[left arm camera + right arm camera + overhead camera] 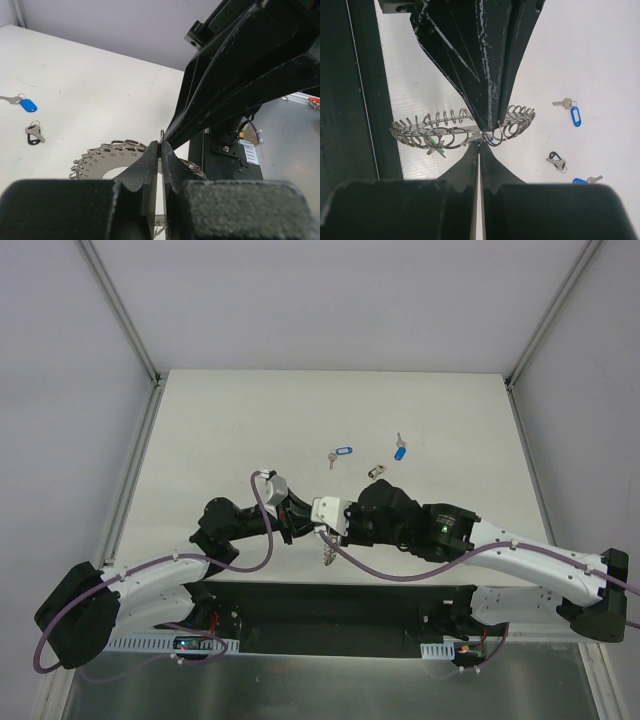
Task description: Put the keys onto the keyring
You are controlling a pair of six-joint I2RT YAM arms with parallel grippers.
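Note:
The keyring (445,131), a flat grey disc rimmed with many small wire loops and a green spot (436,146) inside, hangs above the table between both arms (328,552). My left gripper (161,149) is shut on its edge, and a thin metal strip shows between the fingers. My right gripper (480,146) meets it from the opposite side, shut on the rim beside a small loop. Three keys lie on the table: two with blue tags (343,453) (400,451) and one with a dark tag (375,472).
The white table (250,420) is bounded by metal rails at left (135,450) and right (530,450). The black mounting bar (330,605) with both arm bases runs along the near edge. Purple cables loop under the arms.

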